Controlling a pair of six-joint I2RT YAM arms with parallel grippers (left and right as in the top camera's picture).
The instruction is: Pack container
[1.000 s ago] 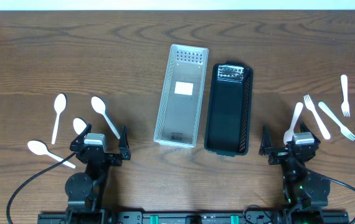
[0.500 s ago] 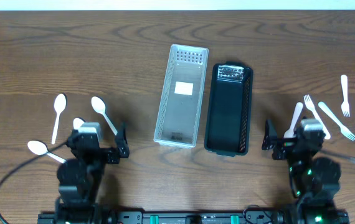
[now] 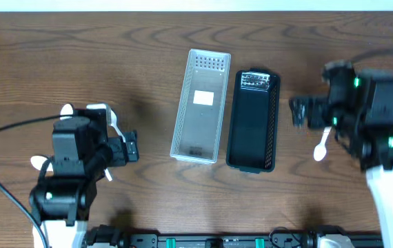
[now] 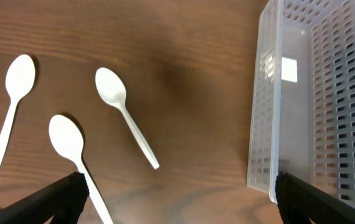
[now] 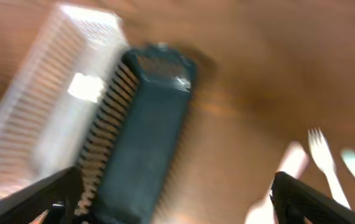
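A white slotted basket [image 3: 201,105] and a black slotted basket [image 3: 253,120] lie side by side at the table's middle. White spoons lie at the left, and my left arm covers some of them. The left wrist view shows three spoons [image 4: 123,109], [image 4: 15,93], [image 4: 71,149] and the white basket [image 4: 308,106]. My left gripper [image 3: 130,145] [image 4: 177,202] is open and empty, beside the spoons. My right gripper [image 3: 298,111] [image 5: 177,202] is open and empty, right of the black basket [image 5: 143,124]. A white spoon [image 3: 322,146] lies below it. A fork [image 5: 322,155] shows, blurred.
The right arm [image 3: 369,117] covers the forks at the right in the overhead view. The right wrist view is motion-blurred; the white basket [image 5: 47,106] shows at its left. Cables trail from both arms near the front edge.
Both arms have left their rest spots at the front edge. The left arm moved back over the spoons. The right arm moved far back over the forks, with its gripper beside the black basket.
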